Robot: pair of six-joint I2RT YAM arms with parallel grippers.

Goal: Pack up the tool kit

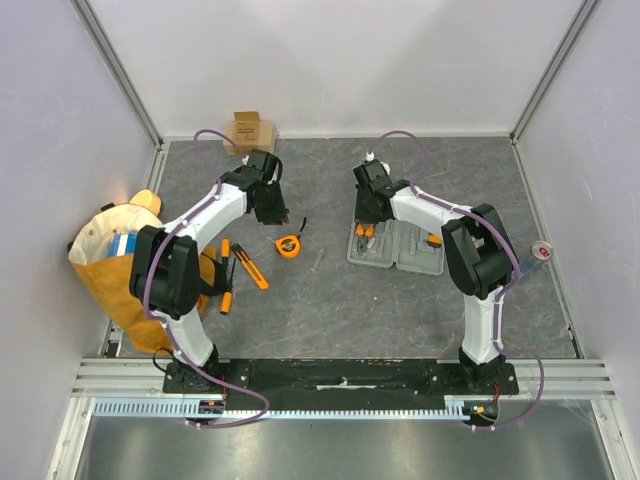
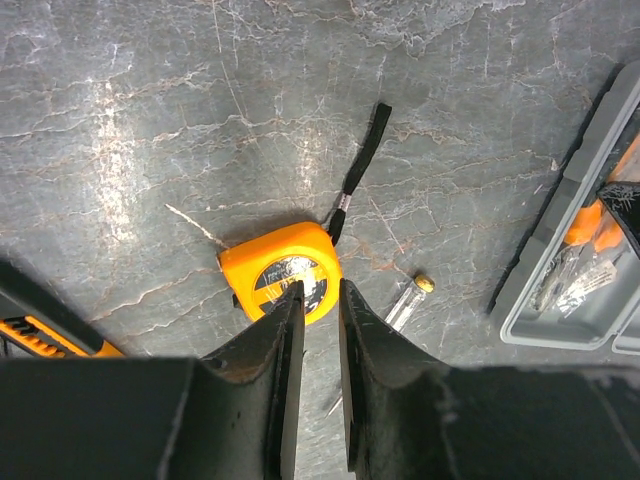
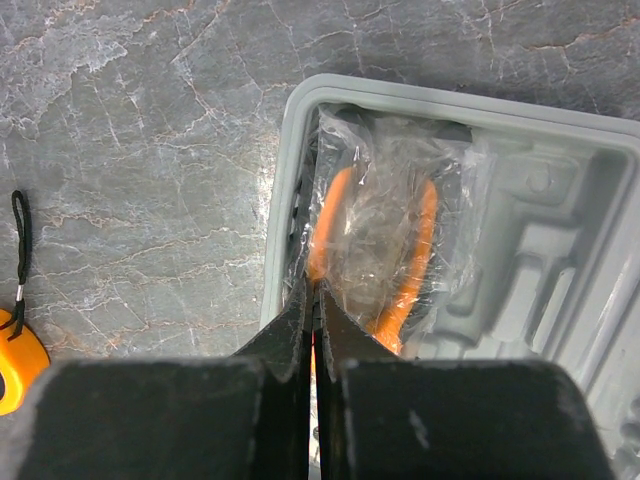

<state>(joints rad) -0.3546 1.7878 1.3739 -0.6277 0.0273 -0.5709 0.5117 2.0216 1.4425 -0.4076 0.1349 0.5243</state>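
The grey tool case (image 1: 400, 250) lies open on the table right of centre. My right gripper (image 1: 367, 222) is over its left half. In the right wrist view the jaws (image 3: 313, 292) are shut above the plastic-wrapped orange-handled pliers (image 3: 375, 240), which lie in the case tray (image 3: 540, 200). The orange tape measure (image 1: 288, 245) lies on the table with its black strap (image 2: 362, 160) stretched out. My left gripper (image 1: 273, 208) hovers just behind the tape measure (image 2: 280, 275), and its jaws (image 2: 320, 295) are a narrow gap apart and empty.
Orange-and-black tools (image 1: 248, 268) lie left of the tape measure. A clear-handled screwdriver (image 2: 405, 305) lies beside it. A yellow-orange bag (image 1: 105, 265) stands at the left edge. A brown cardboard box (image 1: 250, 130) is at the back wall. A small roll (image 1: 541, 251) is at the right.
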